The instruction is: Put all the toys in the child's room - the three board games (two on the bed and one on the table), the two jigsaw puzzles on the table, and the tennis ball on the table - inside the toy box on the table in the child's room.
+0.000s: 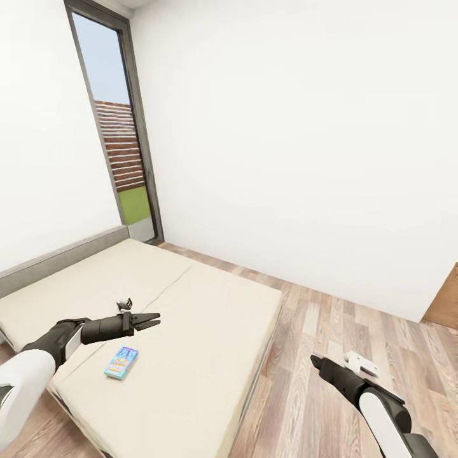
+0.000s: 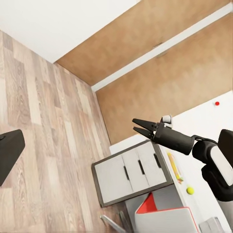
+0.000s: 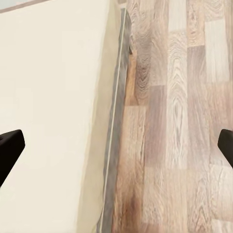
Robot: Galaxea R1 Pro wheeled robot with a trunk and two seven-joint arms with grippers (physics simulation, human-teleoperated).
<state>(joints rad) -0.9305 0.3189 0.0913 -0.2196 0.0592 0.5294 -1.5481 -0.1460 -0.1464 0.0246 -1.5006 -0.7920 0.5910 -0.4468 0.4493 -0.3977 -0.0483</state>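
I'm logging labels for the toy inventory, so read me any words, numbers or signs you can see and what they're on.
Small teal-blue board game on the bed: colourful print on its lid, too small and blurred to read.
No other text, numbers or signs can be read.

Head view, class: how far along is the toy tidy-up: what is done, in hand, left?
Done: nothing these views confirm. In hand: nothing; the left hand hangs open above the bed near the teal-blue board game, the right hand open over the floor. Left: that game, plus the tennis ball on the table.
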